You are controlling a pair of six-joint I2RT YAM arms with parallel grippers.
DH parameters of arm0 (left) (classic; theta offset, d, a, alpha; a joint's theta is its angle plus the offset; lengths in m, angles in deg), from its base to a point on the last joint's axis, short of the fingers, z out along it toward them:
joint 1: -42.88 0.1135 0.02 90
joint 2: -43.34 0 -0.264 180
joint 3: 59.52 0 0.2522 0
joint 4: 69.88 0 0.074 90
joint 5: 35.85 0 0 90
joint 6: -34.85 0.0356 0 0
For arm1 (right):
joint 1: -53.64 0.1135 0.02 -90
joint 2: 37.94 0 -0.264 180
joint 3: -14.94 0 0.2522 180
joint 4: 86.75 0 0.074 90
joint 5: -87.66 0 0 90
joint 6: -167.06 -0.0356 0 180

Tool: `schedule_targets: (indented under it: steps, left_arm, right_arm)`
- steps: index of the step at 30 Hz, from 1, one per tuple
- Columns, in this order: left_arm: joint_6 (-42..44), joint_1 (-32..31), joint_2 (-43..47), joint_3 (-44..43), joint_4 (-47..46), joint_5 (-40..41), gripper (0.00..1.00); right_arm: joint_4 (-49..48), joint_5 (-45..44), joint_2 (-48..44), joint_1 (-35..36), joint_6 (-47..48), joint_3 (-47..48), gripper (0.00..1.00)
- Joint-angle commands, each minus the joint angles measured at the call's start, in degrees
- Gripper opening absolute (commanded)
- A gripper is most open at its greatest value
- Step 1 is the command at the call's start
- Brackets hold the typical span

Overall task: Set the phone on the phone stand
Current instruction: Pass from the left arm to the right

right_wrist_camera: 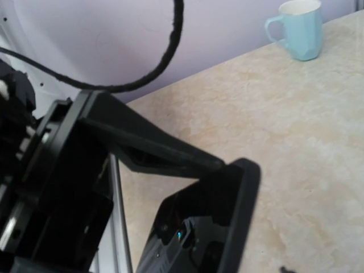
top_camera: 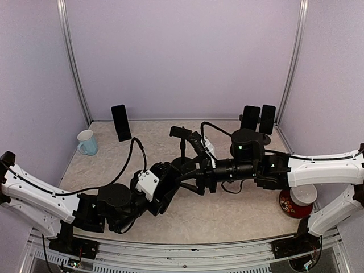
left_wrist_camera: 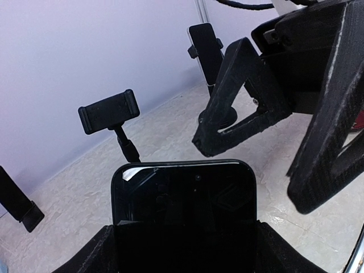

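My left gripper [top_camera: 166,183] is shut on a black phone [left_wrist_camera: 183,199], which stands up between its fingers with its dark screen facing the left wrist camera. My right gripper [top_camera: 194,180] is open, and its two black fingers [left_wrist_camera: 239,96] hang spread apart just beyond the phone's top edge without touching it. The right wrist view shows the phone's end [right_wrist_camera: 199,227] under one right finger [right_wrist_camera: 153,142]. The empty phone stand [top_camera: 182,134], a black clamp on a thin post, stands just behind both grippers and shows in the left wrist view [left_wrist_camera: 109,111].
Other phones lean on stands at the back left [top_camera: 120,122] and back right [top_camera: 257,118]. A light blue mug [top_camera: 87,142] stands at the left. A white bowl on a red plate [top_camera: 296,202] sits at the right near the right arm. Purple walls enclose the table.
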Motion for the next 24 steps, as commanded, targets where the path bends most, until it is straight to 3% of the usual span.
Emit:
schedule_targets:
  steps: [1, 9, 17, 24]
  left_arm:
    - [1.6, -0.6, -0.5, -1.2, -4.3, 1.8, 0.72]
    - [1.8, -0.8, -0.7, -1.1, -4.7, 3.4, 0.72]
    - [1.8, -0.8, -1.3, -1.0, -5.3, 5.4, 0.73]
    - [2.0, -0.8, -1.6, -0.8, -5.6, 6.3, 0.75]
  right_arm:
    - [-0.9, 3.5, 2.0, -0.6, -1.5, 2.9, 0.67]
    - [-1.1, 5.4, 4.4, -0.8, -3.0, 5.2, 0.49]
    - [-1.4, 11.1, 8.1, -1.2, -5.5, 7.4, 0.40]
    - [-2.7, 13.7, 9.2, -1.6, -6.5, 7.9, 0.15]
